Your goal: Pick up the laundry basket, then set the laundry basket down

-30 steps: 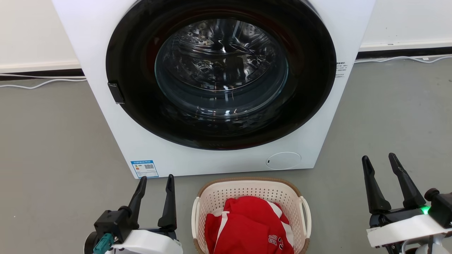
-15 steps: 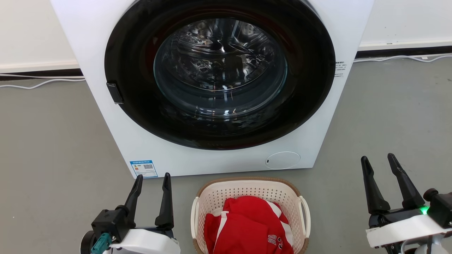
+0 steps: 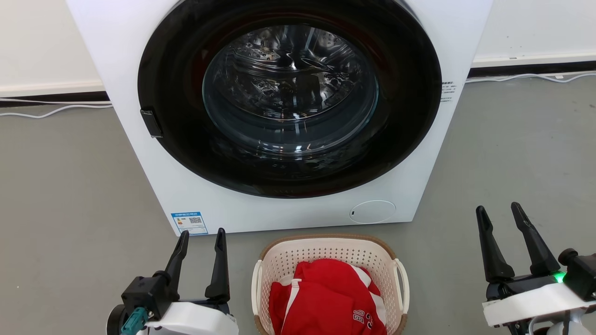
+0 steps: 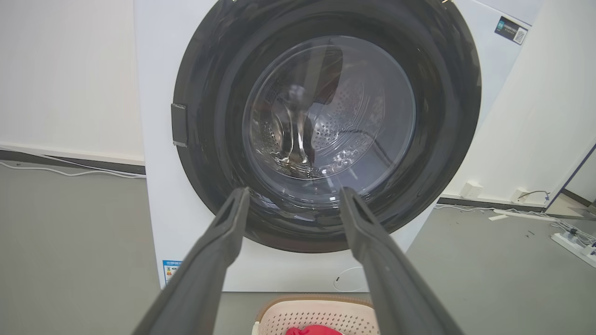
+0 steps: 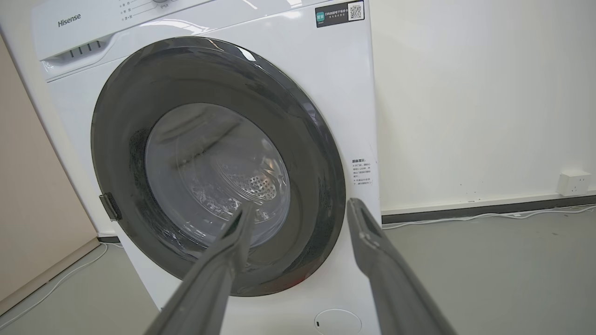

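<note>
The laundry basket (image 3: 326,251) sits on the grey floor (image 3: 70,186), in the middle and near the robot. It is just in front of the big white washer (image 3: 116,56). The basket is cream with lots of little holes and a brown rim. It has a white loop handle (image 3: 255,286) on each side. A red cloth (image 3: 326,302) with white stripes lies inside it.

The left end effector (image 3: 203,232) is to the left of the basket, close to it but not touching. Its two dark fingers stand apart and point toward the washer. Nothing is between them. The right end effector (image 3: 497,207) is to the right of the basket, and farther from it. Its two fingers are spread apart too, and it holds nothing.

The washer has a round dark door (image 3: 172,93) with a glass window, and the shiny drum shows through the glass. A small blue sticker (image 3: 189,222) is low on the left of the washer's front. A white cable (image 3: 46,111) lies on the floor by the far wall (image 3: 37,42).

In the left wrist view, the far edge of the basket peeks up at the bottom, with a bit of red in it.
</note>
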`<state>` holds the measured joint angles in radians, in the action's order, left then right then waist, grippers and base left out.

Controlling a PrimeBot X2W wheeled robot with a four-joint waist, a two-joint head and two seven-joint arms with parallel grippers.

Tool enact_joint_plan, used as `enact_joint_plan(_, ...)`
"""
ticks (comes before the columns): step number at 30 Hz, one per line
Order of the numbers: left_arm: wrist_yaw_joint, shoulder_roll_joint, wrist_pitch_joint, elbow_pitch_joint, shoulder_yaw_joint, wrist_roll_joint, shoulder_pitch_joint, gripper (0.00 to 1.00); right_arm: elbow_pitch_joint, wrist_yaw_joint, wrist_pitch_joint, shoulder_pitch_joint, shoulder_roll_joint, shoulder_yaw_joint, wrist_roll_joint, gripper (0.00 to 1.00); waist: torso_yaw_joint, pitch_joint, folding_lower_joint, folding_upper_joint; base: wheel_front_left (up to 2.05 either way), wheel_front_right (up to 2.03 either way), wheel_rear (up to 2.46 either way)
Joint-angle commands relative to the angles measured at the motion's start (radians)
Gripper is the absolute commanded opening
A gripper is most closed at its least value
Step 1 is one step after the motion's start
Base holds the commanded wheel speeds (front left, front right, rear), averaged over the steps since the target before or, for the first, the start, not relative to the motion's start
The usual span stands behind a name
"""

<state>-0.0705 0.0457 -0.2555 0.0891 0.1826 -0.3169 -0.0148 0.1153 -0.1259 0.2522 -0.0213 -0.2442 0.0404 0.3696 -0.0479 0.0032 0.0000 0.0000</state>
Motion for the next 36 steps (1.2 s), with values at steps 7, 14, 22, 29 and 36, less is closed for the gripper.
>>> enact_joint_plan(7,0.002,-0.004,0.001,0.032,0.004,-0.014,-0.009,0.0,0.029,0.002,-0.003,0.009,0.017,0.004,0.005,0.0,-0.001,0.0,0.0,0.0,0.0,0.0,0.0)
enact_joint_plan(14,0.012,0.001,0.017,0.034,-0.007,-0.092,-0.005,0.0,0.033,0.002,-0.021,0.006,0.025,-0.003,0.077,0.0,0.001,-0.002,0.0021,0.0,0.0,0.0,0.0)
enact_joint_plan(22,0.023,0.006,0.033,0.044,-0.018,-0.169,0.004,0.0,0.04,0.001,-0.04,-0.001,0.033,-0.009,0.148,0.0,0.004,0.0,0.0001,0.0,0.0,0.0,0.0)
enact_joint_plan(29,0.035,0.01,0.05,0.054,-0.03,-0.245,0.013,0.0,0.046,0.001,-0.059,-0.007,0.042,-0.017,0.219,0.0,0.007,0.0,0.0,0.0,0.0,0.0,0.0)
enact_joint_plan(36,0.047,0.014,0.067,0.063,-0.043,-0.321,0.021,0.0,0.052,0.001,-0.078,-0.012,0.051,-0.024,0.29,0.0,0.01,0.0,0.0,0.0,0.0,0.0,0.0)
